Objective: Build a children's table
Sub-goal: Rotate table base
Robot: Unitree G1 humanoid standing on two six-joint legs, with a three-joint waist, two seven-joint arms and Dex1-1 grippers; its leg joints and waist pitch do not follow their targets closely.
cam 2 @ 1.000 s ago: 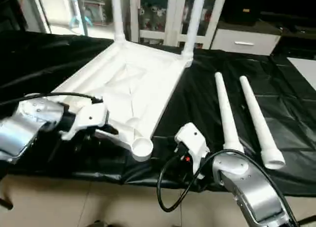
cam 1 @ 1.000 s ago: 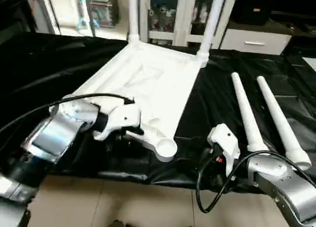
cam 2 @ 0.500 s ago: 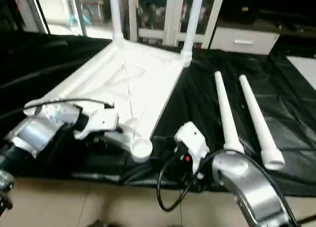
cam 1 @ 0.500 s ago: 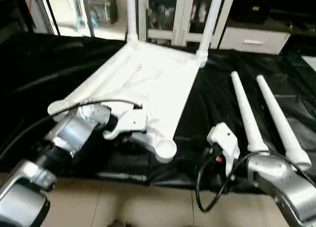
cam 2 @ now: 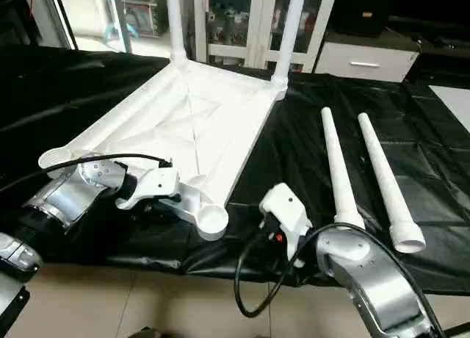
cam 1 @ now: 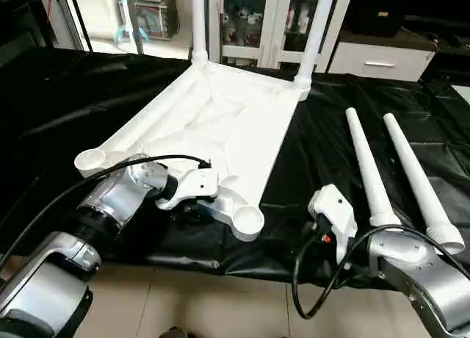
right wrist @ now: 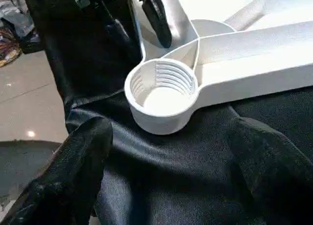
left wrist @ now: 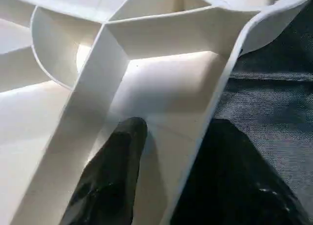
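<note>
The children's table top (cam 1: 220, 125) lies upside down on the black cloth, ribs up. Two white legs (cam 1: 198, 22) (cam 1: 317, 29) stand in its far corner sockets. The near sockets (cam 1: 248, 222) (cam 1: 91, 160) hold nothing. Two loose legs (cam 1: 366, 169) (cam 1: 415, 180) lie side by side on the right. My left gripper (left wrist: 176, 129) is open at the near rim beside the near right socket, one finger (left wrist: 112, 181) inside the rim wall and the other outside. My right gripper (right wrist: 168, 127) hangs open just right of that socket (right wrist: 161, 88), holding nothing.
The black cloth (cam 1: 66, 95) covers the whole work surface and drops to a tiled floor (cam 1: 183, 301) at the near edge. A glass-door cabinet (cam 1: 257, 22) and a white drawer unit (cam 1: 374, 59) stand behind the far edge.
My left arm has swung down and inward, uncovering the near left socket, and its gripper now straddles the near rim. The right arm and the loose legs have not moved.
</note>
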